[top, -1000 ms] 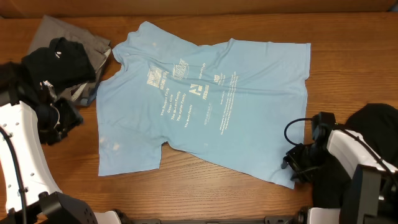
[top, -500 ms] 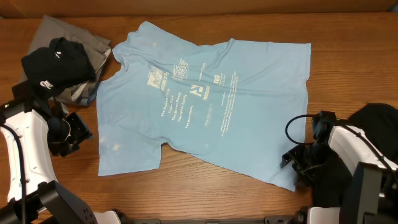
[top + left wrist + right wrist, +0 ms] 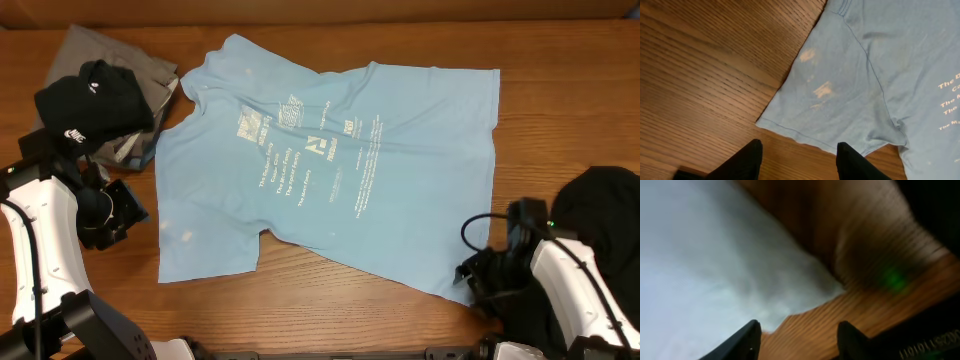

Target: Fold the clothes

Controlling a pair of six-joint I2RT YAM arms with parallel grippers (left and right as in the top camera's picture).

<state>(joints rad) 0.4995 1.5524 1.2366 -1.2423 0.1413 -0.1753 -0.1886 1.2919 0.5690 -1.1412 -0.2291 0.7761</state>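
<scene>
A large light blue T-shirt with pale printed text lies spread flat across the middle of the table. Its sleeve shows in the left wrist view, its hem corner in the right wrist view. My left gripper is open and empty, just left of the sleeve's edge. My right gripper is open and empty, low by the shirt's near right corner. A black shirt lies bunched at the far left. Another black garment lies at the right.
A grey garment lies under the black shirt at the far left corner. The wooden table shows bare along the front edge. The right arm's cable loops beside the shirt's corner.
My left arm moved right and toward the front, closer to the sleeve edge. My right arm rose slightly and moved toward the front edge by the shirt's corner. The shirt has not moved.
</scene>
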